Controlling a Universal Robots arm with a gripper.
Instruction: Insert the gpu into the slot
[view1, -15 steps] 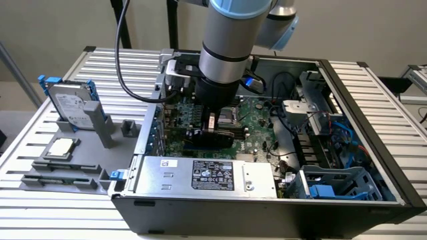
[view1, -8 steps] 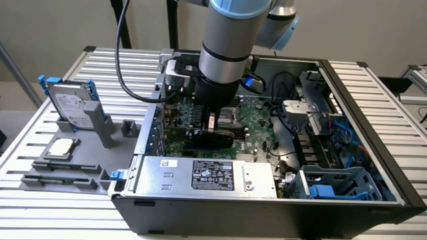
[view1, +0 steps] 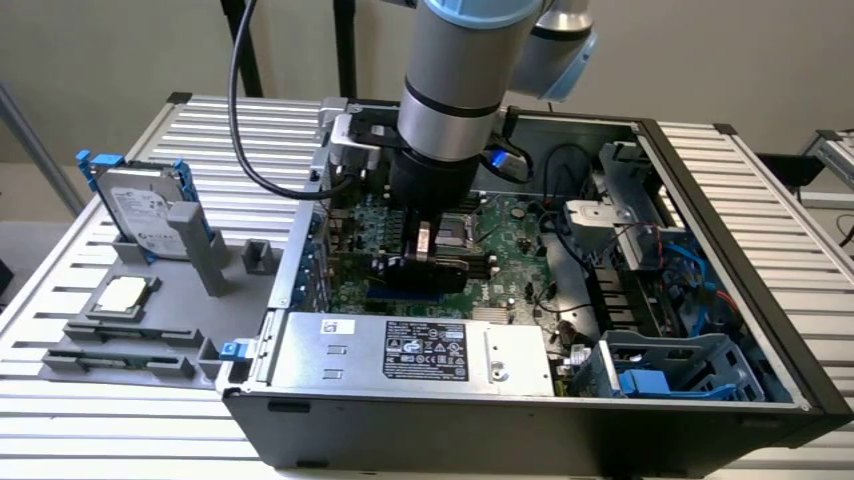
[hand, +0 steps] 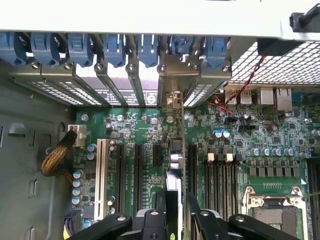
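Arm (view1: 461, 70): reached down into the open PC case (view1: 534, 440), which lay on its side on the slatted tabletop (view1: 80, 430).
Tool (view1: 424, 255): your tool sat low over the green board (view1: 514, 260), near the case's mid-section. In the wrist view, the tool (hand: 175, 215) had both fingers (hand: 152, 222) pressed in on the card, pinching it.
Gpu (view1: 430, 272): blue card, held in your tool just above the board. In the wrist view, the gpu (hand: 173, 175) showed edge-on and upright, running between the parallel black slots. Its metal bracket end was up against the rear bay openings.
Slot (view1: 398, 296): on the board, hidden under the card's lower edge in the ext. view. Couldn't tell whether the card edge was seated in it or just touching.
PSU box (view1: 414, 350): silver w/ label, inside the case along its near wall, just beside the slot.
CPU socket (hand: 272, 212): silver, on the board, apart from the card.
Hard drive (view1: 140, 210): grey w/ blue rails, upright in a grey holder on the tabletop, at the ext. view's left, outside the case.
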